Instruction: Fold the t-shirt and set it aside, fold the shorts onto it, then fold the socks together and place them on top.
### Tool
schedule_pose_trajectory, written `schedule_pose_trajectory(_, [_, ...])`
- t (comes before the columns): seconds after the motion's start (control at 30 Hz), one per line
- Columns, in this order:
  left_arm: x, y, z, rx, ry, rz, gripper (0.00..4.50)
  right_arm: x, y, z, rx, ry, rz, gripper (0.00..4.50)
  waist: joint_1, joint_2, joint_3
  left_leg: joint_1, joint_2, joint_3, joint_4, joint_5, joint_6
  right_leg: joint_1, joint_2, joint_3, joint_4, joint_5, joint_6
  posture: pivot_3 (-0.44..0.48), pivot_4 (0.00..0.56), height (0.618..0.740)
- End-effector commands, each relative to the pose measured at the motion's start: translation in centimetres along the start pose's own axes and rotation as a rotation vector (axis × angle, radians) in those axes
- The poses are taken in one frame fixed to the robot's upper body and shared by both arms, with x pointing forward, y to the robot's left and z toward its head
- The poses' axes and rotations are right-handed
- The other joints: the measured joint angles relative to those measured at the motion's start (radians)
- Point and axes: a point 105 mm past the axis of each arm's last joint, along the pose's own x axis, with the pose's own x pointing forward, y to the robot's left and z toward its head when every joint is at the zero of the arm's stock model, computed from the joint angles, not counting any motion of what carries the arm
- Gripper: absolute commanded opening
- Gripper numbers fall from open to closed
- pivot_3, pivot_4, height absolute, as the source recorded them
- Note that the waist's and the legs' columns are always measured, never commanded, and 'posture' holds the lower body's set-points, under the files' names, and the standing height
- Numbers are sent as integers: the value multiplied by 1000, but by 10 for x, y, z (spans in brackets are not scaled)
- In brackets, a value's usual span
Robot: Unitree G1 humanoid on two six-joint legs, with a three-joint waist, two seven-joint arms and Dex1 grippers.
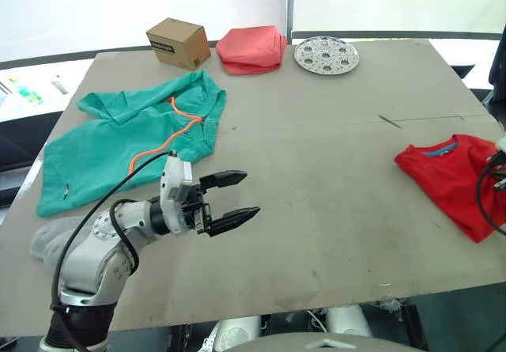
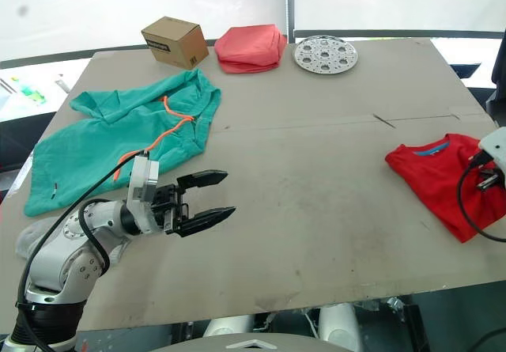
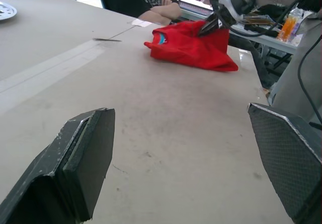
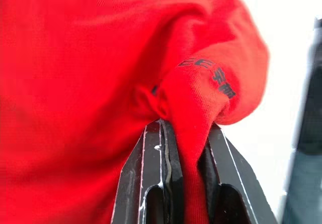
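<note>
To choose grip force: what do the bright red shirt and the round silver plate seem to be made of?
The bright red shirt looks like soft matte knit cloth, probably cotton: it bunches between the right gripper fingers. The round silver plate looks like shiny perforated metal, perhaps steel.

Dark printed lettering runs along a fold of the t-shirt (image 4: 201,68), too distorted to read.

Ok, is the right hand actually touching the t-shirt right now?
Touching. In the right wrist view, a fold of the t-shirt sits pinched between the right hand's two black fingers, which are shut on the red cloth.
</note>
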Motion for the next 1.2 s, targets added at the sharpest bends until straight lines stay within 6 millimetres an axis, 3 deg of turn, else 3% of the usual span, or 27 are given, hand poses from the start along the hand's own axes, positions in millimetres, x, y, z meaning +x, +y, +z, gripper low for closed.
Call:
schedule_pose_trajectory(0.03, [6, -6, 9, 21, -32, -31, 4500, 1, -24, -4, -6, 35, -58, 42, 0, 0, 0, 0, 0, 0, 0, 2, -3, 0, 0, 0, 0, 0, 0, 0, 150, 736])
schedule_pose_trajectory(0.33, [15, -26, 19, 6, -44, -143, 4500, 13, -37, -25, 171, 131, -100, 42, 3, 0, 0, 0, 0, 0, 0, 4, -7, 1, 1, 1, 0, 0, 0, 0, 150, 736])
schedule_pose_trajectory(0.8, [27, -23, 20, 20, -63, -174, 4500, 17, -47, -12, 275, 103, -137, 42, 0, 2, 0, 1, 0, 0, 5, 5, -8, 2, 6, 3, 4, 0, 0, 0, 150, 736])
schedule_pose_trajectory(0.97, [27, -22, 19, 22, -66, -169, 4500, 14, -46, -12, 255, 101, -106, 2205, 0, 2, 0, 1, 0, 0, 6, 5, -8, 3, 8, 4, 3, 0, 0, 0, 150, 736])
schedule_pose_trajectory(1.1, [26, -21, 18, 19, -65, -157, 4500, -6, -53, -5, 241, 49, -131, 4157, 4, 2, -1, 1, 0, 0, 7, 5, -8, 4, 6, 4, 3, 0, 0, 0, 150, 736])
schedule_pose_trajectory(1.2, [26, -19, 18, 15, -64, -150, 4500, -26, -51, 7, 182, -18, -146, 4157, 5, 4, -1, 1, 1, -1, 8, 5, -8, 4, 4, 4, 4, 0, 0, 0, 150, 736])
